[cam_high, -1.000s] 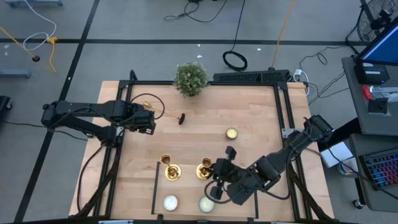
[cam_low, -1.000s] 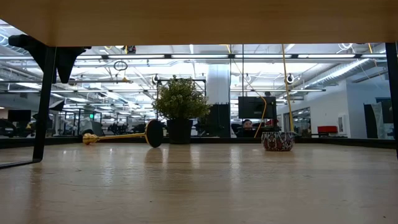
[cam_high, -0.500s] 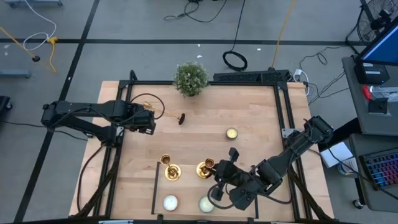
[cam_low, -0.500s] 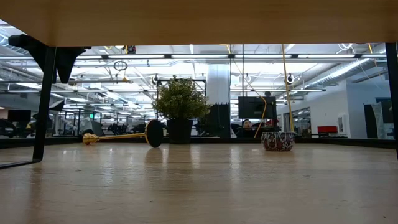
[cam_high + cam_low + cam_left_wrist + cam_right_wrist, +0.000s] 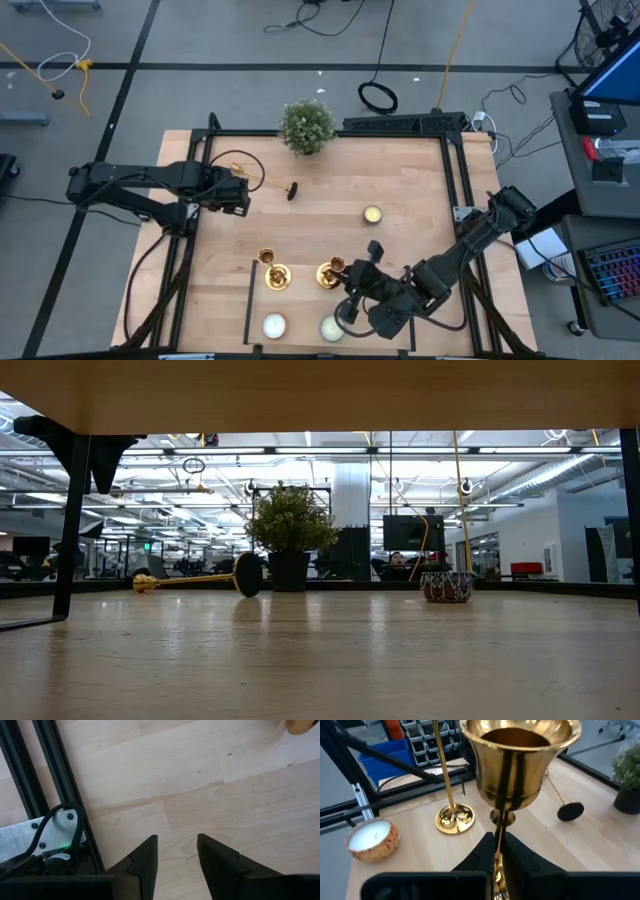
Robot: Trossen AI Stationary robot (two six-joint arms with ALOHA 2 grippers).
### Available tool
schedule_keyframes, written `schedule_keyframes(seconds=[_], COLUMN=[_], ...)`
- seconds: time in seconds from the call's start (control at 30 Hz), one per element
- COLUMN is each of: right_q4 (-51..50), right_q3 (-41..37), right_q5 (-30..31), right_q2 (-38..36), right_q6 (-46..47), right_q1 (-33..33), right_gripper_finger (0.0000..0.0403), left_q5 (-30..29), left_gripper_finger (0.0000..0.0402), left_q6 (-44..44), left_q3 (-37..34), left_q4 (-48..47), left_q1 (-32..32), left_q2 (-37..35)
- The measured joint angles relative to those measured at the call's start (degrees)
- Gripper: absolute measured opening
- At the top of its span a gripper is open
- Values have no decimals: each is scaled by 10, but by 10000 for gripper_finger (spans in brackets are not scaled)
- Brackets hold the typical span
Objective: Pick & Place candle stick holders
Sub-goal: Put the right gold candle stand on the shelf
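Observation:
Two gold candle stick holders stand near the table's front: one free on its round base, the other with my right gripper shut on it. A third holder lies on its side at the far left, its dark round base toward the middle; the low view also shows this lying holder. My left gripper hangs open over bare wood, just left of the lying holder, pointing down and touching nothing. My right gripper pinches the holder's thin stem just below the flared cup, between its two fingers. The fingers come from the table's right, slanting slightly down, across the stem. The holder stays upright; the high view shows its base, which seems to rest on the table.
A potted plant stands at the far edge. Tealight candles sit at mid-right and by the near edge. Black frame rails line the table's sides. Bare wood lies between the plant and the standing holders.
My right gripper has sunk a little with the holder still pinched and upright. Everything else, including my left arm, has kept still.

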Motion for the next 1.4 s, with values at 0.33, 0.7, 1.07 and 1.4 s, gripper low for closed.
schedule_keyframes(seconds=[0.33,0.7,1.07,1.4], right_q4=[-19,-31,-37,-3], right_q3=[0,0,0,-18], right_q5=[-25,-30,-32,-33], right_q2=[0,0,0,-1], right_q6=[16,11,10,6], right_q1=[4,3,4,5], right_gripper_finger=[9,9,9,9], left_q5=[-3,-3,-3,-3], left_gripper_finger=[145,145,145,145], left_q6=[4,4,1,-1], left_q3=[0,0,0,0], left_q4=[0,0,0,0], left_q1=[0,0,0,0], left_q2=[0,0,0,0])
